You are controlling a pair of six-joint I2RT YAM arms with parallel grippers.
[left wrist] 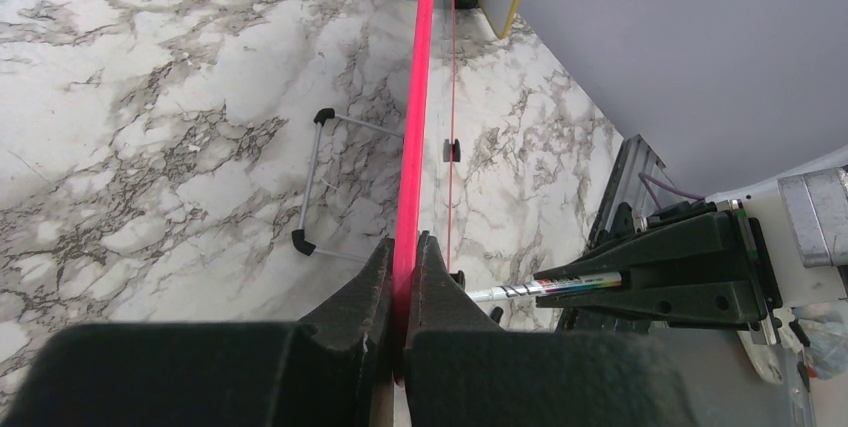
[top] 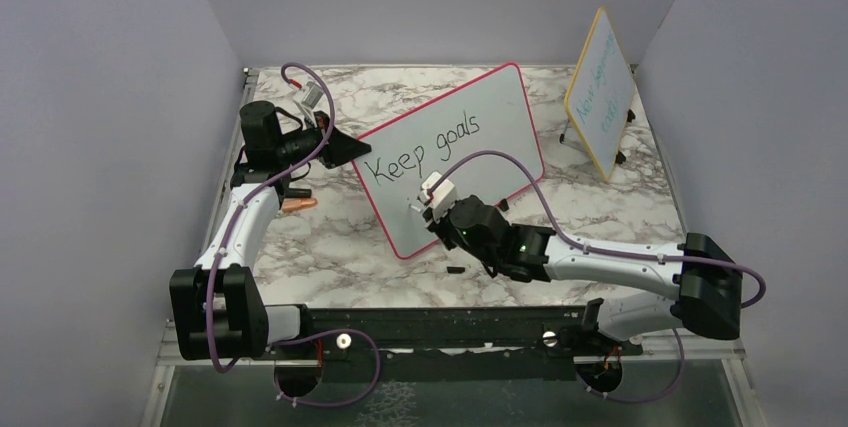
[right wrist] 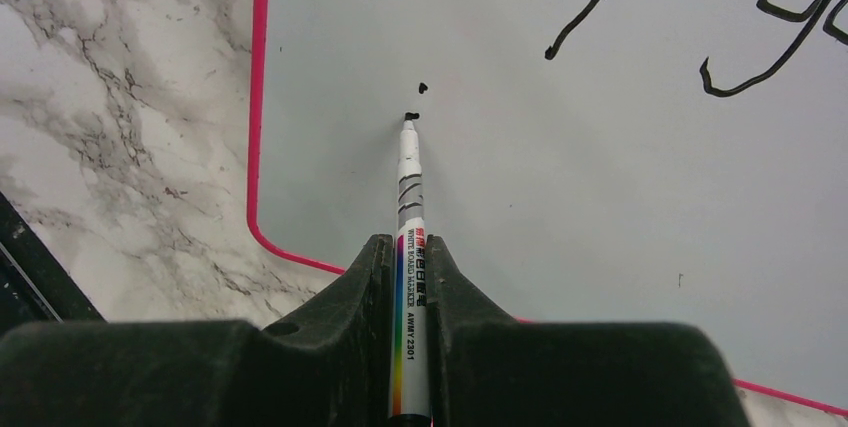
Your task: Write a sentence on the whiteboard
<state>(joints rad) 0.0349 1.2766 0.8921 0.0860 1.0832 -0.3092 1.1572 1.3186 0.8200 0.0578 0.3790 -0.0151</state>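
Observation:
The whiteboard (top: pixel 455 152) with its pink-red frame stands tilted mid-table. The sentence (top: pixel 425 145) on it reads "Keep goals" in black. My left gripper (top: pixel 340 147) is shut on the board's left edge; in the left wrist view the pink frame (left wrist: pixel 414 127) runs straight up from between the fingers (left wrist: pixel 372 292). My right gripper (top: pixel 435 205) is shut on a white marker (right wrist: pixel 410 247) with a rainbow stripe. The marker's tip (right wrist: pixel 408 122) touches the board low on the left, under "Keep", beside two small black dots (right wrist: pixel 422 88).
A smaller yellow-framed board (top: pixel 598 92) with teal writing leans at the back right. A small orange object (top: pixel 297 204) lies beside the left arm, and a small black piece (top: pixel 455 270) lies on the marble below the board. The whiteboard's wire stand (left wrist: pixel 312 182) rests behind it.

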